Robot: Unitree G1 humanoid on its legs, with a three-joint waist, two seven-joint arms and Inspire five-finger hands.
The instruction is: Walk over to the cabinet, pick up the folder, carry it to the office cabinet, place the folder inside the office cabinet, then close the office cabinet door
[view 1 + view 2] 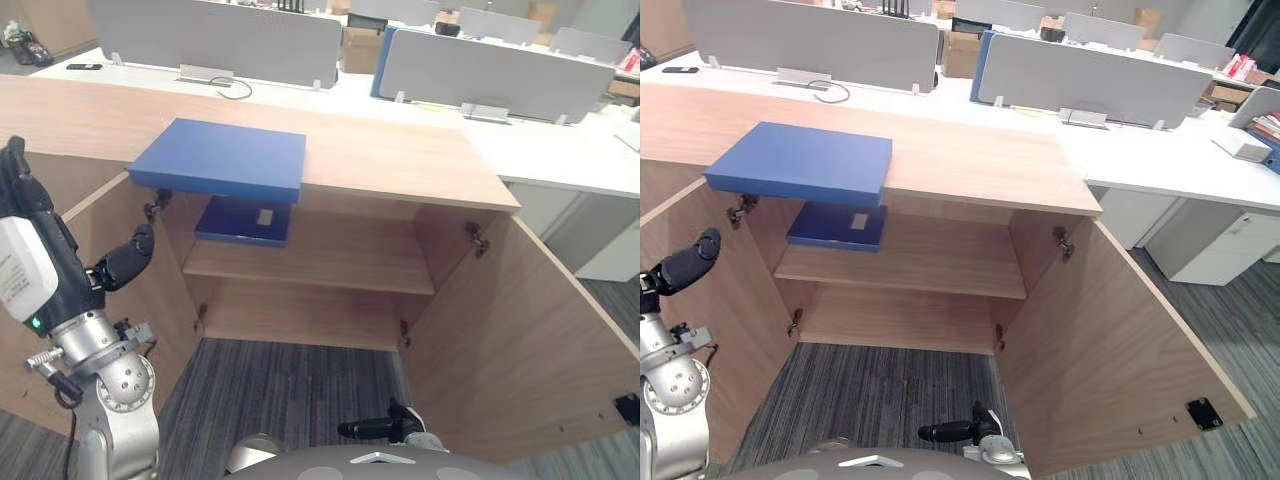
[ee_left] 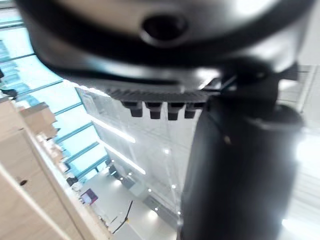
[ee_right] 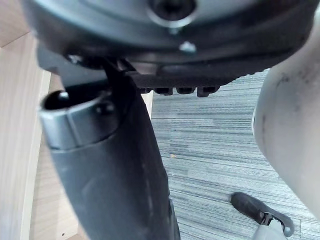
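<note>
A blue folder (image 1: 222,158) lies flat on the wooden cabinet top (image 1: 400,155), its front edge jutting over the open compartment. A second, darker blue folder (image 1: 245,220) with a pale label rests on the upper shelf (image 1: 340,262) inside. Both cabinet doors stand wide open: the left door (image 1: 700,270) and the right door (image 1: 520,330). My left hand (image 1: 40,240) is raised in front of the left door, fingers relaxed, holding nothing, well left of the folders. My right hand (image 1: 952,432) hangs low over the carpet before the cabinet, holding nothing.
Behind the cabinet runs a white desk (image 1: 560,155) with grey divider panels (image 1: 215,40) and a cable on it. A white drawer unit (image 1: 1225,240) stands at the right. Grey striped carpet (image 1: 290,390) covers the floor between the doors.
</note>
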